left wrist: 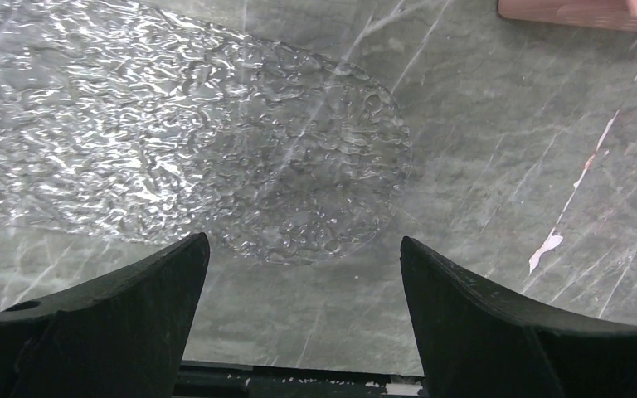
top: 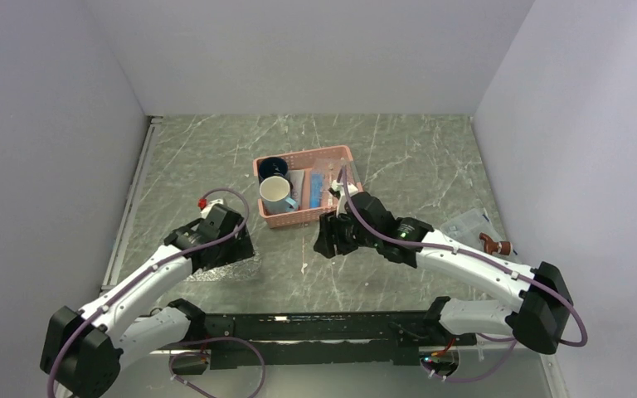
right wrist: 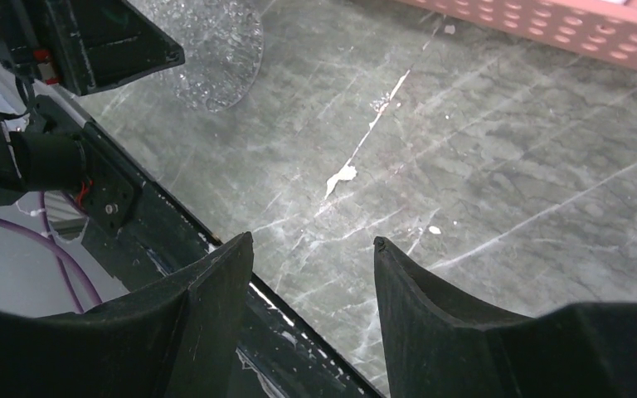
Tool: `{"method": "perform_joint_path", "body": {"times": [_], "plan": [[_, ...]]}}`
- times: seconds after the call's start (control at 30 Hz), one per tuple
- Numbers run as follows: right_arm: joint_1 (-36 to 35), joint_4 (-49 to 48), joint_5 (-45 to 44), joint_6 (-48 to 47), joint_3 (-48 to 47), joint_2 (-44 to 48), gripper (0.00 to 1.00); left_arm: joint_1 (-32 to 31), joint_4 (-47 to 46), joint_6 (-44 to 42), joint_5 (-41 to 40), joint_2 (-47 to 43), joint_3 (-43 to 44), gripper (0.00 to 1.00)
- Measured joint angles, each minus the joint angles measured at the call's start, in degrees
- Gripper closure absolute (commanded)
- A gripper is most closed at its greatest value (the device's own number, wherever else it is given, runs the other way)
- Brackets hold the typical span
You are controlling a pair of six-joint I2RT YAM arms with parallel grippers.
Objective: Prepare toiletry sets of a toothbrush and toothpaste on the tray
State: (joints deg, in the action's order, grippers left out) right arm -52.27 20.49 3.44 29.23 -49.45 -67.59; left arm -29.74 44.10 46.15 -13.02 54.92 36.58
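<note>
Top external view: the left gripper (top: 229, 247) hangs over the near-left part of the marble table (top: 415, 157), directly above the tray (top: 242, 267), whose glittery clear rim shows beside and below the wrist. The right gripper (top: 333, 240) sits near the table's centre, just in front of the pink basket (top: 344, 153). The basket holds a dark blue mug (top: 274, 167), a white mug (top: 275, 196) and a blue toothpaste tube (top: 320, 184) lying flat toward its right side. The other contents are too small to identify. A clear box (top: 471, 224) with a brown piece (top: 493, 245) lies at the right edge, right beside the right arm. From this view the jaw state of either gripper cannot be told. Left wrist view: the left gripper (left wrist: 303, 240) has its jaws spread wide, with nothing between them. The tray (left wrist: 174, 133) lies flat on the table just beyond the fingertips, its rounded end pointing right and nothing visible on the part shown. A corner of the pink basket (left wrist: 581, 10) enters at the upper right. Right wrist view: the right gripper (right wrist: 313, 239) has its jaws parted and holds nothing, with bare table (right wrist: 506, 166) between and beyond them. The tray (right wrist: 220, 46) appears at the upper left, under the left gripper's dark body, and the perforated wall of the pink basket (right wrist: 564, 29) crosses the upper right corner.
</note>
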Motion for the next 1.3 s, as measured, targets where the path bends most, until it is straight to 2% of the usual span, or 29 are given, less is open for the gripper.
{"method": "perform_joint_path", "body": {"times": [0.53,1.07,1.3], "plan": [[-0.07,0.0,-0.79,0.59,2.54,2.89,0.42,0.44,-9.6,-1.49,5.4,9.55,-2.84,0.13],[-0.07,-0.24,-0.74,1.07,3.37,2.89,0.42,0.44,-14.32,-3.56,8.7,11.78,-4.74,0.16],[-0.07,-0.24,-0.83,1.44,3.54,2.91,0.42,-2.6,-17.0,-4.7,8.66,14.27,-3.67,0.17]]}}
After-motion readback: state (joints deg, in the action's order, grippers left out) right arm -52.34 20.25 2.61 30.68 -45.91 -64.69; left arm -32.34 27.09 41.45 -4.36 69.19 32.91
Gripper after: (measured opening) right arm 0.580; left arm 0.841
